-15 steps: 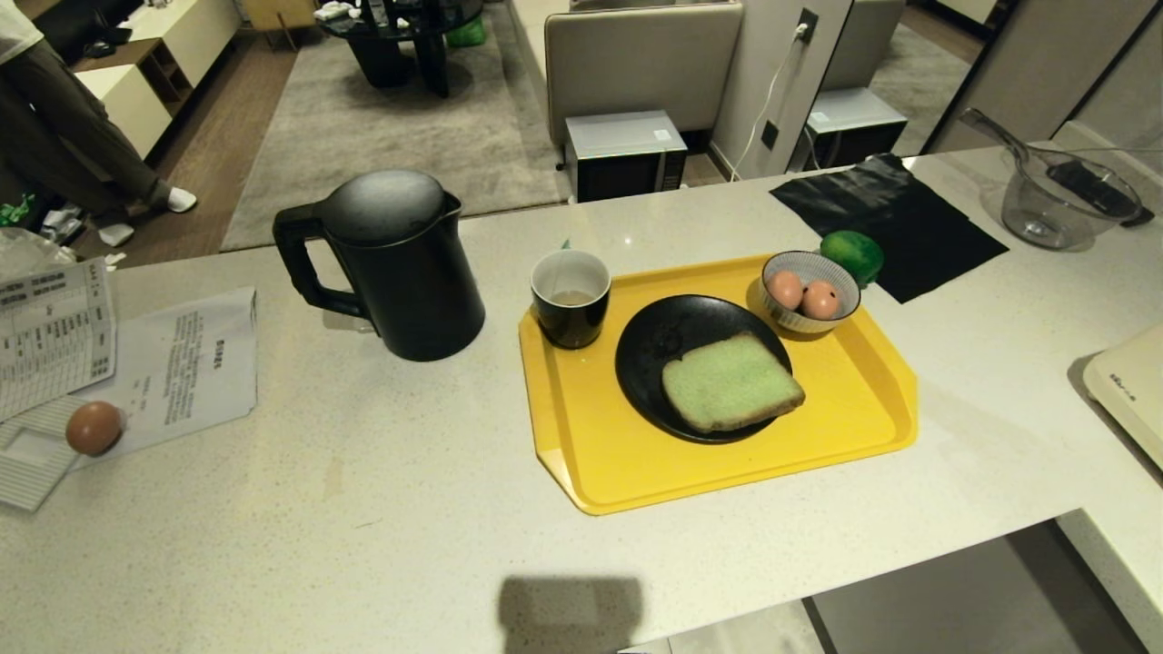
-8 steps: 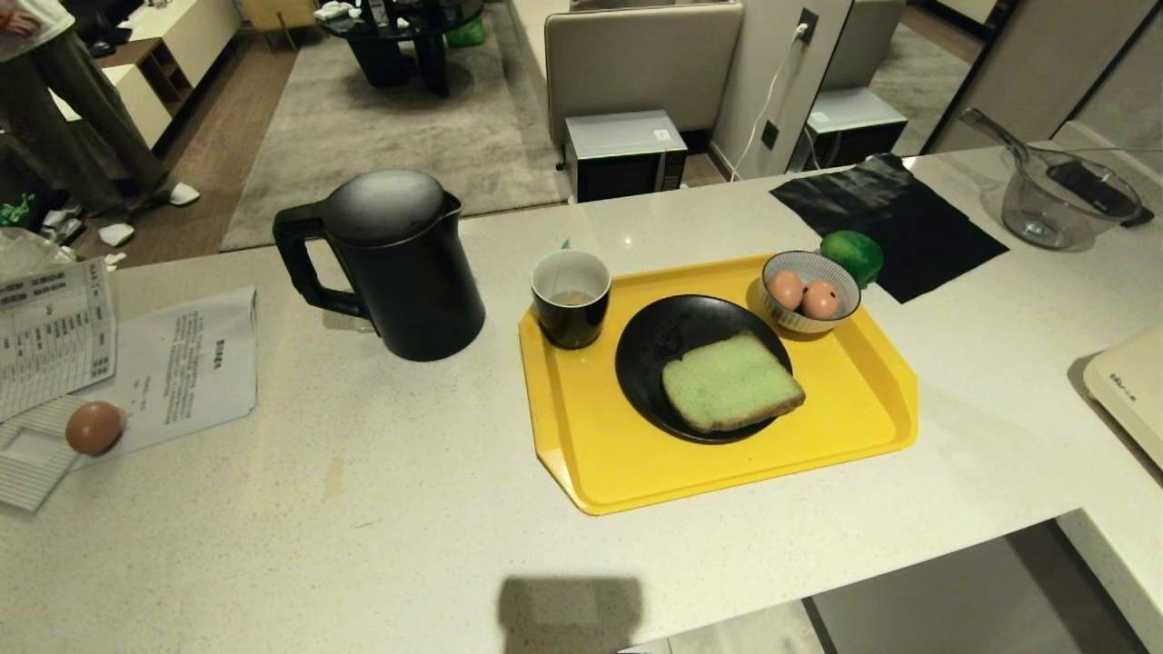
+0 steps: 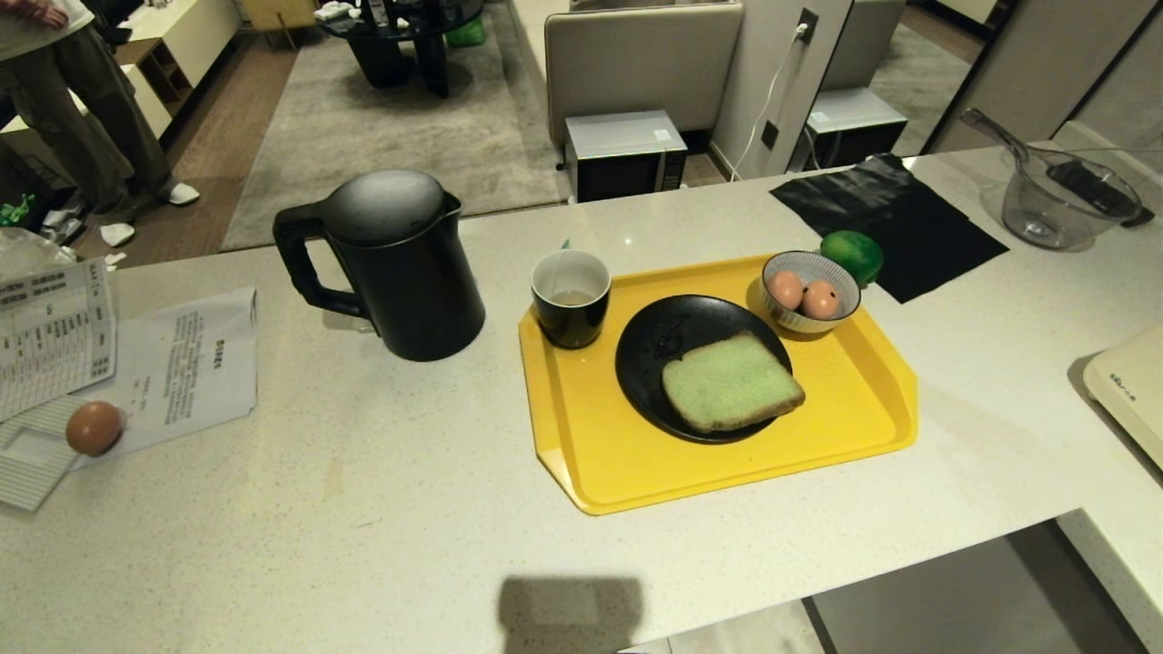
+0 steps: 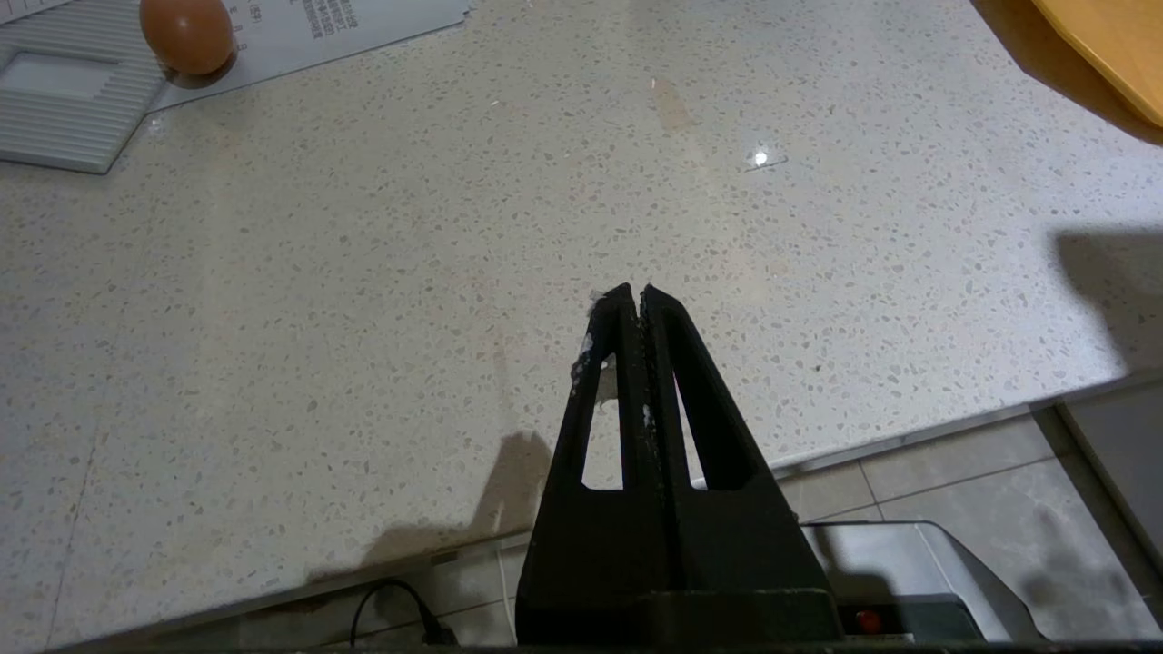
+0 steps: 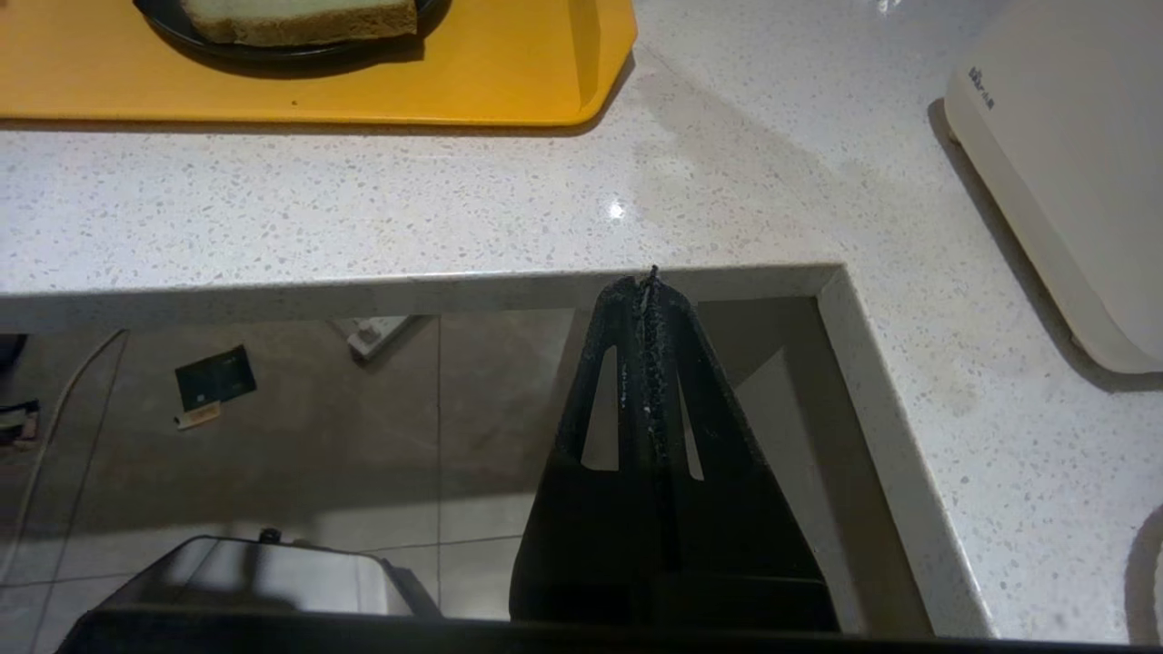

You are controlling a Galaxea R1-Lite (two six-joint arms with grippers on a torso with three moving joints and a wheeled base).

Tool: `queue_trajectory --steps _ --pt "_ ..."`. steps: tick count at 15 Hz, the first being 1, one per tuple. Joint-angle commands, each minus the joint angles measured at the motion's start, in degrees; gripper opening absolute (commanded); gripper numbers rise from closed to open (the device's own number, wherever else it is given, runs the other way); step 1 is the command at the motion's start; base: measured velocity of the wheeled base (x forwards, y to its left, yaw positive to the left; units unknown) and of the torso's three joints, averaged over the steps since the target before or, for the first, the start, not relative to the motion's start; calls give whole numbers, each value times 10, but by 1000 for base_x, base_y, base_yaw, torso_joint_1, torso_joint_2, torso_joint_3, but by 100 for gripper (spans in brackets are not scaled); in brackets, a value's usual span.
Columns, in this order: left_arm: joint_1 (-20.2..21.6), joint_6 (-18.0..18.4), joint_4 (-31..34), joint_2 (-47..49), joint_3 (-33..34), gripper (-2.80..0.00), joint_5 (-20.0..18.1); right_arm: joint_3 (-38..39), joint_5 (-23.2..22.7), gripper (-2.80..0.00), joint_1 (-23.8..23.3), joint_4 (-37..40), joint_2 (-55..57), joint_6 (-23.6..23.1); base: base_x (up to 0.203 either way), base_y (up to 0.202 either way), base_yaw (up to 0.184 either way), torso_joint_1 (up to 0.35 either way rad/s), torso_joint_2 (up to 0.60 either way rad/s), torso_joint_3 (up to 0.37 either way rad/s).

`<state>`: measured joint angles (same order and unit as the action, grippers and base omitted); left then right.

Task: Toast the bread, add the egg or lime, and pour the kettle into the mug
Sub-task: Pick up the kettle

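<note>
Grippers first: left gripper [image 4: 633, 292] and right gripper [image 5: 651, 280] sit pinched together, empty, at the counter's [image 3: 382, 509] near edge. Bread [image 3: 731, 381] lies on a black plate [image 3: 654, 350] on the yellow tray [image 3: 618, 472]; mug [image 3: 571, 297] at its left corner, kettle [image 3: 391, 263] beside. Farther, 2 eggs in a striped bowl [image 3: 810, 291], lime [image 3: 852, 256] behind.

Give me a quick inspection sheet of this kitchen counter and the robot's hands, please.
Surface: speckled pale counter.
Job's things: bread on black plate; mug and plate on yellow tray; kettle left of tray; lime behind striped bowl holding two eggs.
Clutter: loose egg on papers; black cloth; glass bowl.
Hands: left hand and right hand shut, empty, at the near edge.
Cables: white wall cable.
Surroundings: person standing far left.
</note>
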<state>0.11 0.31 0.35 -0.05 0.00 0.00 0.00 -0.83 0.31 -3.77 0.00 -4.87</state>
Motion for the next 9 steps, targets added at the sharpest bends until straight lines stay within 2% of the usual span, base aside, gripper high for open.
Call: queue_trajectory --steps 1,9 --pt "0 0 0 0 0 -280 0 11 3 -280 0 8 2 25 0 0 0 0 0 0" --pt "1 1 0 0 1 -280 -1 15 5 -280 0 1 2 36 0 0 0 0 0 0"
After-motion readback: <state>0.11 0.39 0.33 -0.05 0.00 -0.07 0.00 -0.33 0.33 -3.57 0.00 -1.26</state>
